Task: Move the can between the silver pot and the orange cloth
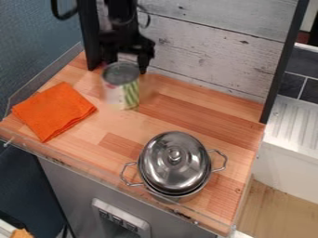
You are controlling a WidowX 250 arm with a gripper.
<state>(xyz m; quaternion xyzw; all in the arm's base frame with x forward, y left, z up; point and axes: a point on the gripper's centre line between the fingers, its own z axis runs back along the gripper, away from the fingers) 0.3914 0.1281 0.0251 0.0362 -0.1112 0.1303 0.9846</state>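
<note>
Upright near the cloth (53, 111) on the worktop (158, 118), the can (122, 88) is likely stiff but slippery, perhaps weighty if full, so the wide-set fingers (143, 63) should clasp it squarely round its sides.

The cloth (53, 110) is orange, the pot (175, 165) silver, the can (122, 87) green-striped.

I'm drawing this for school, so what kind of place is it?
It looks like a little kitchen, maybe a pretend one. There's a shiny pot with a lid, a food can and an orange cloth on a wooden counter.
</note>
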